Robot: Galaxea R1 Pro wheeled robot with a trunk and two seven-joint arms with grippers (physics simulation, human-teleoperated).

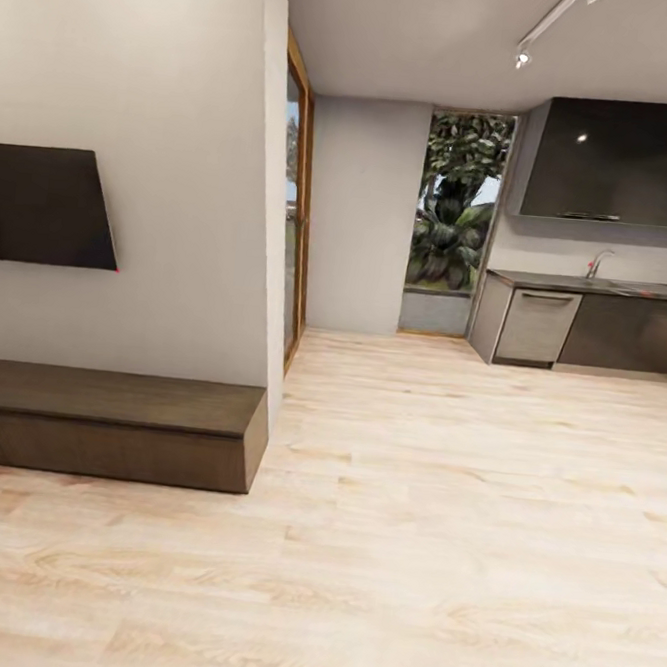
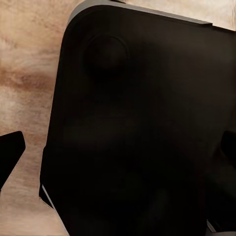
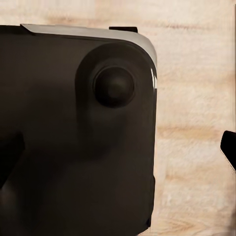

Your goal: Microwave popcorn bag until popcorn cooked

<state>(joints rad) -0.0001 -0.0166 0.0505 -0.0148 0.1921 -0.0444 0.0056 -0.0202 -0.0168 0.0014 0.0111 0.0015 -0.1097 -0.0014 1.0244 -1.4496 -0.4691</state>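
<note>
The popcorn bag and the microwave are out of view. In the head view the kitchen lies far off at the right, where a grey countertop (image 1: 578, 285) runs above dark cabinet fronts. My left gripper (image 2: 118, 147) hangs open over my own black base (image 2: 142, 123), one dark fingertip (image 2: 11, 147) showing against the wood floor. My right gripper (image 3: 118, 150) is open too, with a fingertip (image 3: 229, 147) at the picture's edge, above the same black base (image 3: 73, 147). Neither gripper holds anything.
A pale wood floor (image 1: 411, 500) stretches toward the kitchen. A wall with a dark TV (image 1: 43, 205) and a low brown bench (image 1: 116, 422) stands at the left. A faucet (image 1: 597, 262), a grey dishwasher front (image 1: 537, 327) and dark upper cabinets (image 1: 618, 160) mark the kitchen.
</note>
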